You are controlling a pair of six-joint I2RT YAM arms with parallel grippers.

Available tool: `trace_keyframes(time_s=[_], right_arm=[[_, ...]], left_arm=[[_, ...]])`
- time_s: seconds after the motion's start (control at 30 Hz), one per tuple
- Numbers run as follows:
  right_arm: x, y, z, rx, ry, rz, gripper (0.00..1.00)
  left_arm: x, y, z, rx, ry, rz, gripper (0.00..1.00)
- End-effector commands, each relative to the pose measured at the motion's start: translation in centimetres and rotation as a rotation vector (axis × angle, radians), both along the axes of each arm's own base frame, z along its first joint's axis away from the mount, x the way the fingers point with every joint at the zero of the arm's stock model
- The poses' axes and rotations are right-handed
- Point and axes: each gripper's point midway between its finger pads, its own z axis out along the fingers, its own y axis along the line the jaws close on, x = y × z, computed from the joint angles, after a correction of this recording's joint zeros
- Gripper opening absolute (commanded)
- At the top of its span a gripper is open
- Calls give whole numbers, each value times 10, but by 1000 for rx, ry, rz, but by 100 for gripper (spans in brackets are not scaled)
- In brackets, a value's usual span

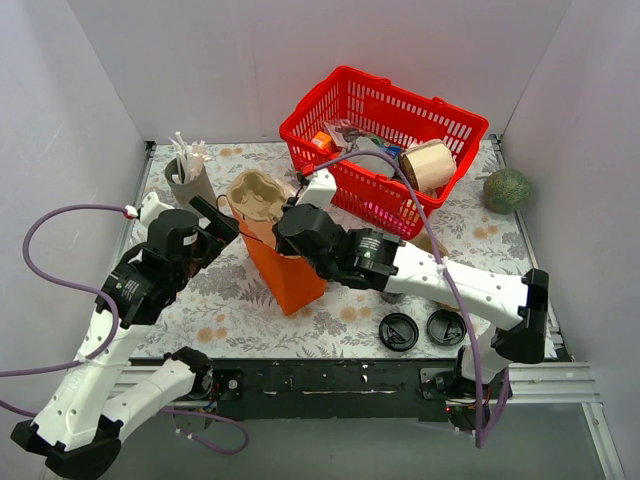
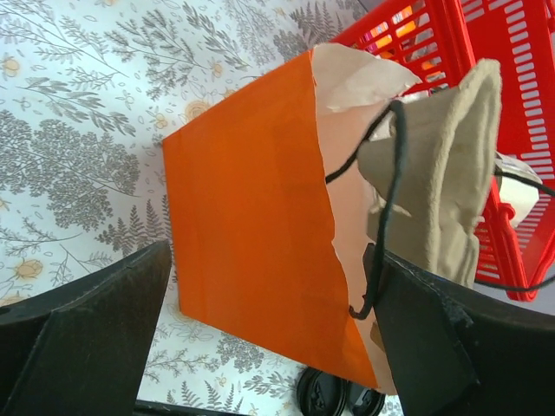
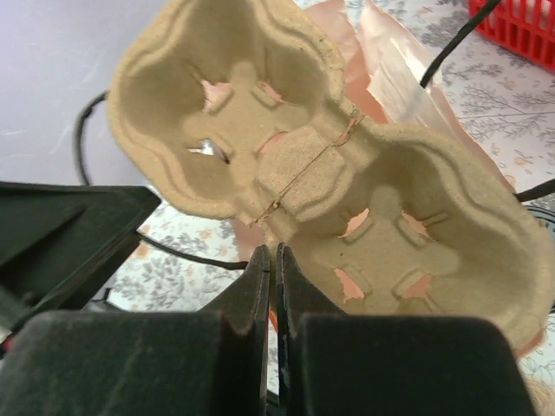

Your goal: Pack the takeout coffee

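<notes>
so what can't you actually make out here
Takeout coffee: no view shows it clearly; the right arm hides what lies under it in the top view.
Inside of the orange bag: the cup carrier blocks its mouth in every view.
Red basket contents: too small and jumbled, top view.

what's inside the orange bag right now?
A pulp cup carrier stands in the orange bag, top sticking out, both wells empty; the right claw pinches its rim. Carrier and bag walls cover the bottom, so anything beneath cannot be seen.

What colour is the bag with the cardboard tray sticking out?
The bag is bright orange; the left wrist view shows it best.
</notes>
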Motion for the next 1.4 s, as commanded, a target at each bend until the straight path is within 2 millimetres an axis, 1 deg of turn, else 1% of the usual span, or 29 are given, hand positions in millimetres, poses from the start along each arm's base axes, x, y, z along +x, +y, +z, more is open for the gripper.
trace_keyframes(time_s=[0.0, 0.07, 0.1, 0.17, 0.2, 0.23, 0.27, 0.3, 0.33, 0.37, 0.4, 0.43, 0.47, 0.5, 0.53, 0.57, 0.6, 0.63, 0.67, 0.7, 0.87, 0.97, 1.0, 1.03, 1.07, 1.1, 1.27, 1.3, 1.37], right_arm=[[13, -2, -2, -22, 3, -134, 1], [14, 0, -7, -29, 5, -154, 1], [17, 1, -13, -40, 5, -168, 1], [19, 3, -15, -26, 6, -189, 1], [20, 4, -15, -22, 3, -196, 1], [21, 5, -14, -12, 1, -200, 1], [22, 5, -12, -6, -6, -204, 1], [23, 6, -7, 23, -12, -203, 1], [22, 6, -5, 39, -14, -200, 1], [22, 7, -2, 54, -23, -189, 1], [20, 6, 16, 123, -37, -178, 1], [19, 4, 6, 117, -36, -173, 1], [17, 2, 8, 138, -38, -166, 1], [15, -4, 24, 204, -51, -168, 1], [15, -8, 12, 195, -51, -169, 1], [14, -13, 14, 209, -57, -177, 1], [15, -20, 21, 230, -69, -192, 1], [15, -21, 19, 220, -68, -197, 1], [16, -23, 23, 219, -69, -205, 1], [16, -19, 19, 205, -62, -198, 1], [18, -5, 10, 171, -51, -183, 1], [20, 7, -7, 126, -39, -171, 1], [21, 10, -3, 127, -43, -173, 1], [22, 11, -1, 125, -46, -178, 1], [25, 13, -7, 103, -48, -191, 1], [27, 13, -5, 96, -50, -200, 1], [33, 19, -16, 63, -45, -221, 1], [33, 16, -21, 36, -35, -232, 1], [35, 11, -20, 26, -39, -258, 1]], left_arm=[[4, -11, 7, -22, -39, -53, 91], [4, -12, 6, -26, -40, -55, 84], [4, -13, 4, -28, -36, -63, 78], [4, -14, 3, -26, -34, -67, 69], [4, -14, 3, -23, -33, -70, 55], [4, -14, 1, -20, -26, -70, 50], [5, -15, 0, -17, -23, -71, 43], [4, -15, -2, -15, -17, -72, 37], [5, -15, -3, -16, -13, -71, 25], [5, -15, -6, -13, -5, -68, 20], [6, -15, -6, -16, -6, -67, 16], [6, -15, -8, -17, 2, -64, 6], [6, -14, -11, -15, 9, -52, 2], [6, -13, -13, -13, 22, -43, 0], [6, -13, -14, -19, 26, -37, 0], [5, -13, -17, -18, 34, -33, 0], [6, -13, -18, -22, 32, -35, 0], [6, -14, -19, -25, 35, -38, 0], [5, -16, -21, -30, 37, -43, 0], [6, -17, -21, -33, 38, -45, 0], [6, -18, -20, -40, 36, -49, 0], [5, -19, -19, -50, 31, -54, 0], [5, -20, -19, -51, 32, -55, 0], [5, -20, -19, -54, 30, -58, 0], [5, -20, -19, -57, 29, -57, 0], [4, -20, -21, -59, 34, -59, 0], [2, -21, -18, -78, 21, -66, 0], [1, -22, -17, -84, 20, -64, 0], [1, -21, -17, -91, 18, -56, 0]])
